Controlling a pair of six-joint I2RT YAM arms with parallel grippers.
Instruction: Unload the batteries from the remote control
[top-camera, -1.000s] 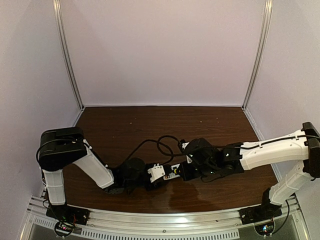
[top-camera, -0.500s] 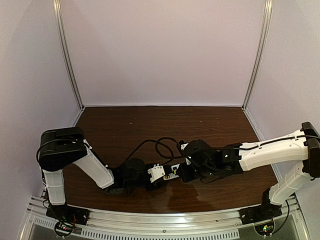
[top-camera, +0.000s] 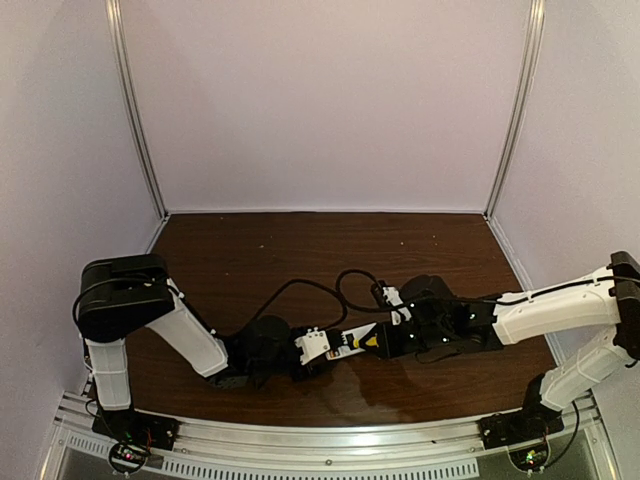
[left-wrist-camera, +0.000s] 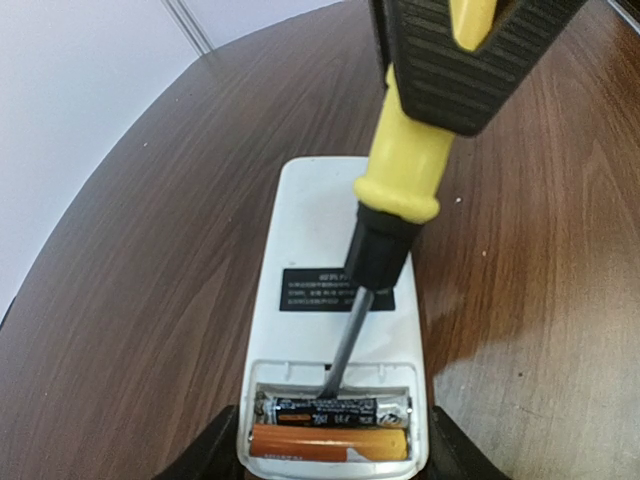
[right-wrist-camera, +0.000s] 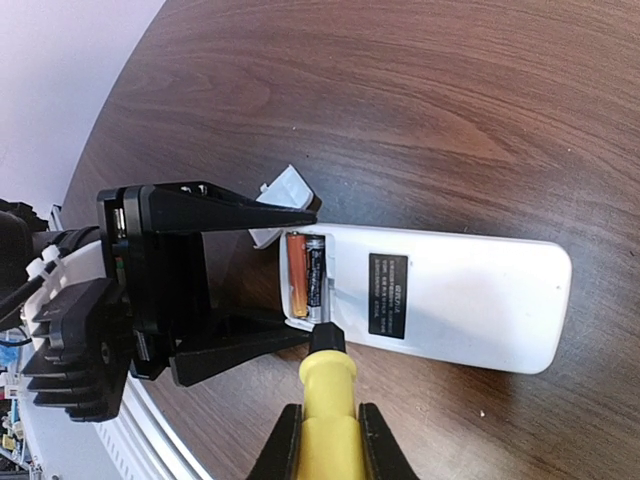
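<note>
Two batteries (left-wrist-camera: 333, 427) nearest, seated in open bay of remote (left-wrist-camera: 320, 230), orange before dark. That end clamped by half-spread left gripper (right-wrist-camera: 303, 278) on table (left-wrist-camera: 140, 260). Screwdriver (left-wrist-camera: 405, 170) tip against dark one; farther on, yellow handle pinched tight in right gripper (right-wrist-camera: 328, 445). White cover (right-wrist-camera: 285, 190) beside left gripper.

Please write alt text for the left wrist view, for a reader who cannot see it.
A yellow-handled screwdriver pokes its tip into the opened back of a white remote control, next to the two batteries inside.

Print on the remote control (left-wrist-camera: 310, 210) label (left-wrist-camera: 337, 290) and batteries (left-wrist-camera: 335, 412) is illegible.
</note>
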